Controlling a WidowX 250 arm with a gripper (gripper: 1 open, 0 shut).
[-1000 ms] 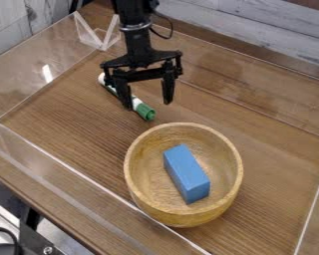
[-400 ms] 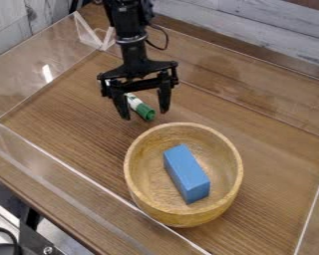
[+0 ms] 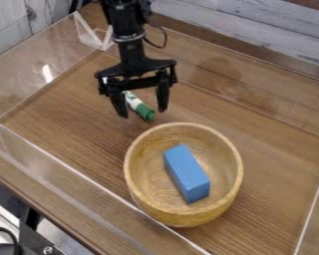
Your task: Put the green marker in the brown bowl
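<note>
We take the brown bowl (image 3: 139, 195) as landmark: round, shallow, light tan, thick-rimmed, resting on the wooden table (image 3: 63, 125). Inside it we find a blue block (image 3: 186, 173), lying at a slant on the bowl floor and reaching toward the side away from the marker. The green marker (image 3: 144, 112) lies on the table outside the bowl, near the rim on the side facing the arm; its dark green cap end points toward the bowl, its white barrel away from it. We note the black robot arm (image 3: 127, 45) coming in from beyond the marker, opposite the bowl. Its fingers (image 3: 139, 88) are spread wide, one to each side of the marker, and we see nothing gripped. Whether either fingertip touches the marker or the table we cannot tell from this view. Well to one side of the bowl, at the corner of the view, we record some dark cabling (image 3: 5, 239), partly cut off by the frame.
</note>
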